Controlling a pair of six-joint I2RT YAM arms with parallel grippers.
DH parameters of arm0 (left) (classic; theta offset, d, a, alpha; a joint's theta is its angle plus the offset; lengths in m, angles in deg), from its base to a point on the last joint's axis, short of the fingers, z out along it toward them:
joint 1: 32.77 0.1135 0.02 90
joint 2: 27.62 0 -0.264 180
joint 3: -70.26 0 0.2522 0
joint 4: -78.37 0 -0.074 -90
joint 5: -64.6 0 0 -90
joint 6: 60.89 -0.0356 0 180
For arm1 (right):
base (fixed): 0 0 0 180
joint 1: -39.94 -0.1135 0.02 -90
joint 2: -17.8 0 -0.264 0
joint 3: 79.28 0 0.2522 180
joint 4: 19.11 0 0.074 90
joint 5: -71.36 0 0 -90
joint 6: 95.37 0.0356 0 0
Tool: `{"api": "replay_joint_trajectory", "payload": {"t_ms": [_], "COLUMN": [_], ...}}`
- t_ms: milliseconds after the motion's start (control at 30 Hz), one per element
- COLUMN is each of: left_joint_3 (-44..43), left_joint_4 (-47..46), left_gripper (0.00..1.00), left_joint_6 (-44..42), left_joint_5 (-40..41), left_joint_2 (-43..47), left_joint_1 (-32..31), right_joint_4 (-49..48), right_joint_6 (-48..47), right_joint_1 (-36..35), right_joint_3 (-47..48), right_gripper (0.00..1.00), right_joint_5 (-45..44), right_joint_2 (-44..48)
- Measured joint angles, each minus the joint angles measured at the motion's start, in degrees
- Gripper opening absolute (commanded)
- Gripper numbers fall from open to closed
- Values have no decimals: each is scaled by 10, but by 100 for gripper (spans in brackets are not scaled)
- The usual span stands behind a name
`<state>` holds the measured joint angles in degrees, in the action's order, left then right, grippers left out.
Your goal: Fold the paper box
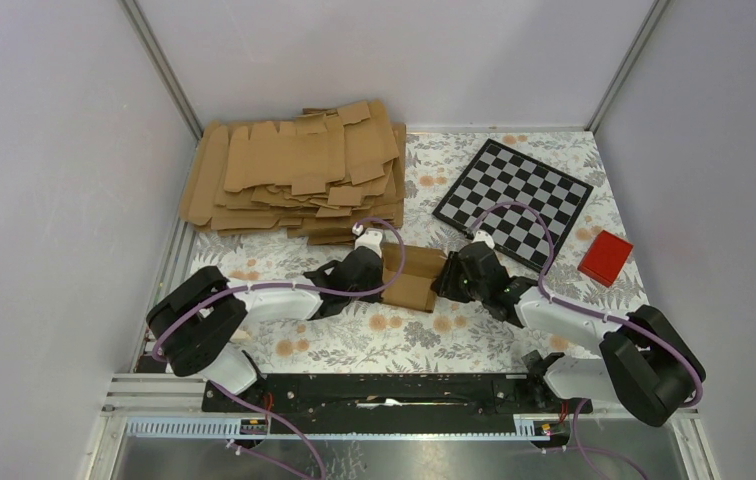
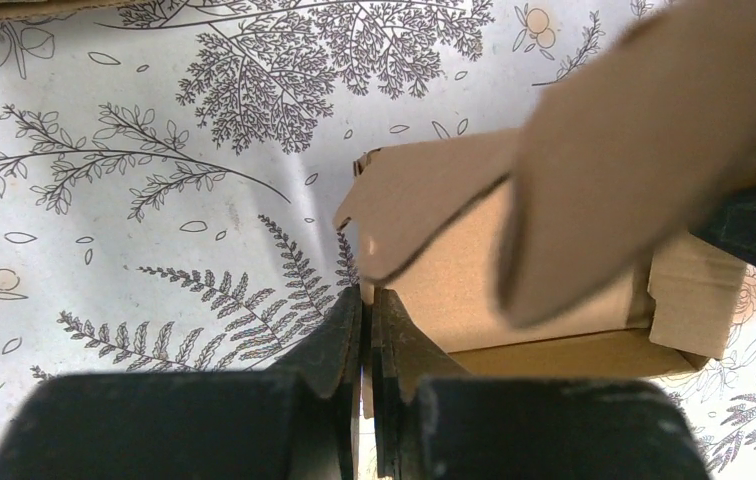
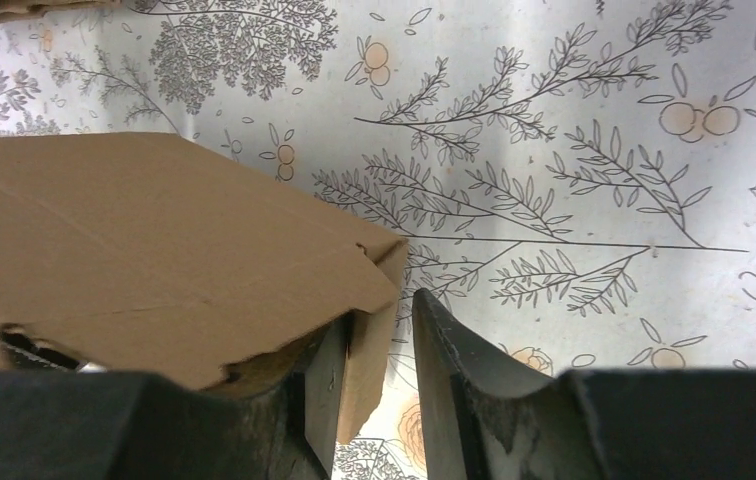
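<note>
The paper box [image 1: 414, 278] is a small brown kraft piece, partly folded, lying on the flowered tablecloth between my two grippers. My left gripper [image 1: 382, 275] is at its left end. In the left wrist view that gripper [image 2: 366, 292] is shut on a thin edge of the box wall [image 2: 454, 270], and a blurred flap rises close to the lens. My right gripper [image 1: 446, 280] is at the box's right end. In the right wrist view it [image 3: 379, 312] stands open around an end flap [image 3: 369, 340]: one finger is under the box top [image 3: 154, 240], the other finger [image 3: 454, 350] is clear of the flap.
A big pile of flat brown cardboard blanks [image 1: 299, 170] lies at the back left. A black-and-white checkerboard [image 1: 514, 200] is at the back right, with a small red block [image 1: 606, 257] beside it. Grey walls close in the table on three sides.
</note>
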<state>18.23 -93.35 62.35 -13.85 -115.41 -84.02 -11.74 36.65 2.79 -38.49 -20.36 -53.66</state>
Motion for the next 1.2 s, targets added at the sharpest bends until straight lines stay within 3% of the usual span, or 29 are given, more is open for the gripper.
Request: {"api": "replay_joint_trajectory", "payload": {"t_ms": [500, 600, 833, 1100, 1200], "left_joint_3": [-4, -4, -14, -21, -22], "left_joint_4": [-2, -2, 16, 64, 76], "left_gripper": [0, 0, 0, 0, 0], "left_joint_6": [2, 3, 11, 29, 36], "left_joint_5": [10, 11, 22, 34, 36], "left_joint_2": [4, 4, 4, 23, 36], "left_joint_1": [-8, -9, -10, -10, -10], "right_joint_4": [25, 30, 54, 61, 57], "right_joint_6": [-13, -15, -26, -27, -24], "right_joint_1": [-6, -6, -18, -40, -41], "right_joint_3": [13, 14, 38, 40, 40], "right_gripper": [16, 18, 34, 33, 24], "right_joint_5": [-39, -46, -54, -68, -71], "right_joint_2": [-12, -13, -17, -17, -17]}}
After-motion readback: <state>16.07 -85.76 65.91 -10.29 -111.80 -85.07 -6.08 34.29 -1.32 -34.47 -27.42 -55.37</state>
